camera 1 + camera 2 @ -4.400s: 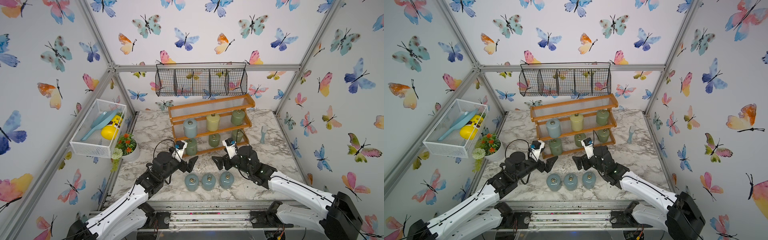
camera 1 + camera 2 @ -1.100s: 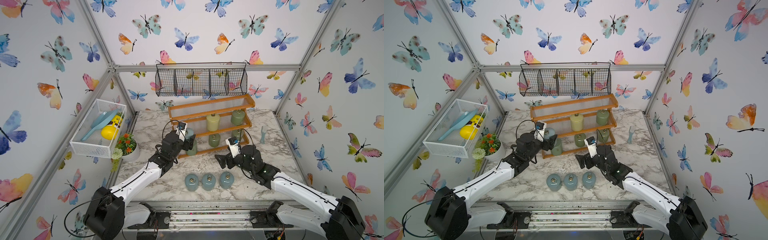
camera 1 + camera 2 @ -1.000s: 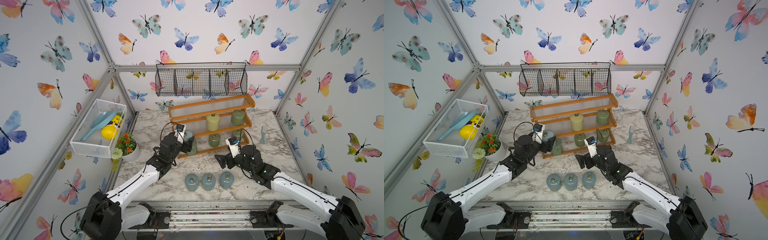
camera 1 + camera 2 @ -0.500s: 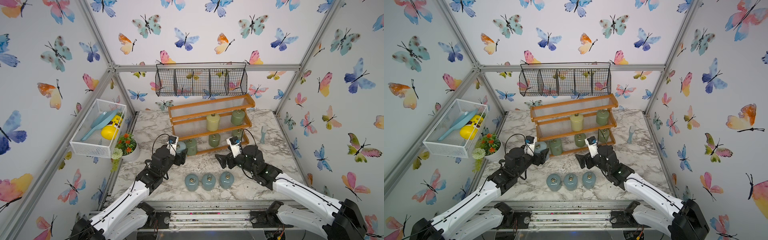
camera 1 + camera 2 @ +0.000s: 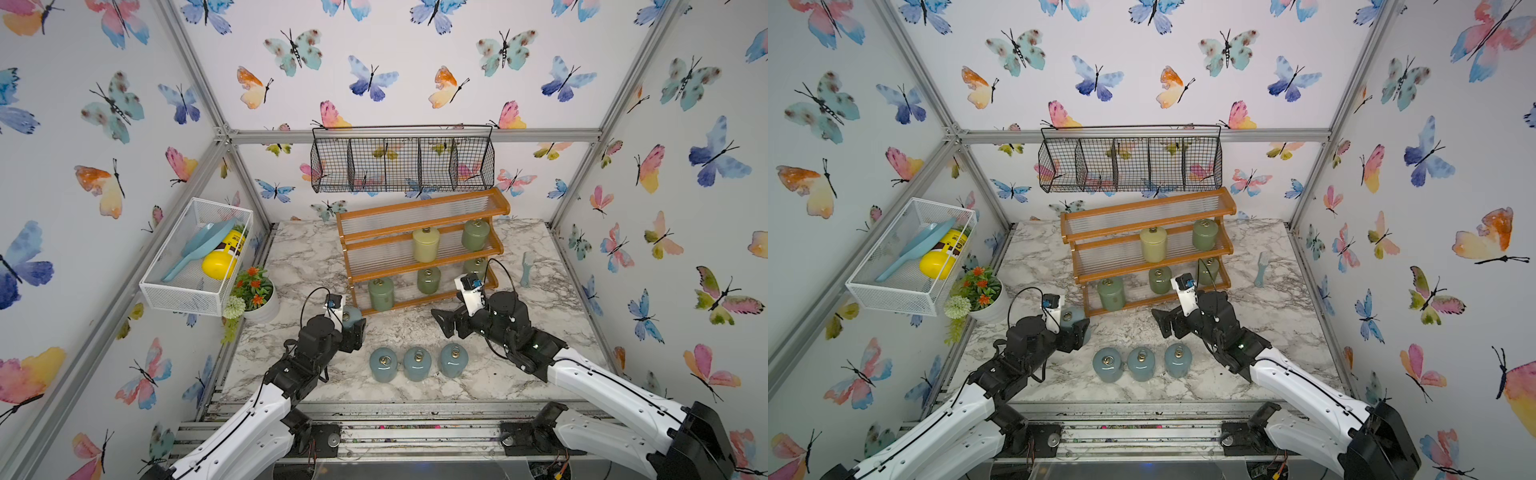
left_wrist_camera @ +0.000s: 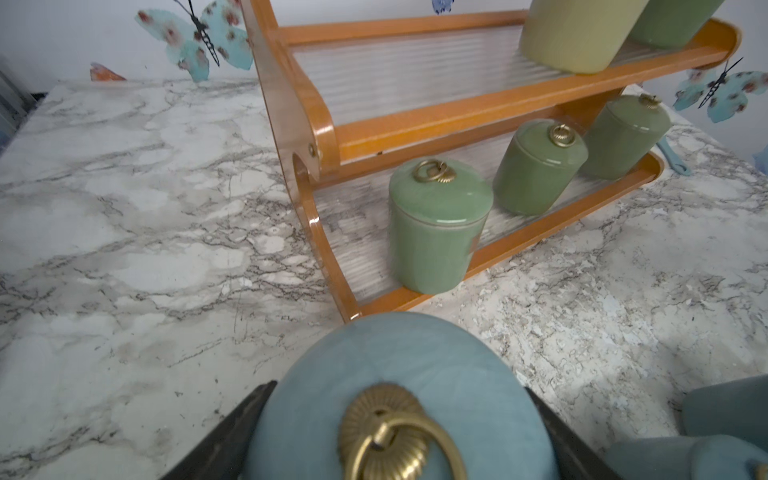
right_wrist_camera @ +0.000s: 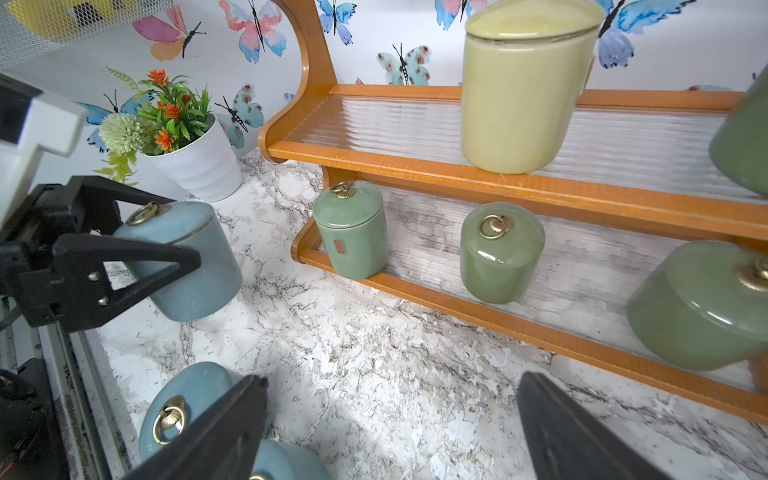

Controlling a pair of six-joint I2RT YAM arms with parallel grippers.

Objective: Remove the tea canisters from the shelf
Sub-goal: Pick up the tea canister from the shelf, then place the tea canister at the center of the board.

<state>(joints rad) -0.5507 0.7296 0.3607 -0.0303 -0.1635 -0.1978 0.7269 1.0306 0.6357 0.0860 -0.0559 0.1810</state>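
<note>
My left gripper [image 5: 356, 328] is shut on a blue-grey tea canister [image 5: 352, 315], held tilted low over the marble, left of the shelf's [image 5: 415, 208] front corner. Its ring-pull lid [image 6: 395, 395] fills the left wrist view between the black fingers [image 6: 232, 428]. Three blue-grey canisters [image 5: 417, 364] stand in a row near the table's front. On the shelf, a pale yellow canister [image 5: 425, 245] and a green one [image 5: 475, 235] share the middle tier. Three green ones [image 5: 428, 280] stand on the bottom tier. My right gripper [image 5: 446, 322] hangs open and empty before the shelf.
A black wire basket [image 5: 401, 164] hangs on the back wall above the shelf. A white mesh basket [image 5: 195, 257] on the left wall holds a yellow bottle and a blue scoop. A white flower pot [image 5: 255, 293] stands at the left, a small blue brush [image 5: 527, 270] right of the shelf.
My left gripper has carried the blue-grey canister from the left end of the shelf's middle tier down and forward, off the shelf. The right arm has barely shifted.
</note>
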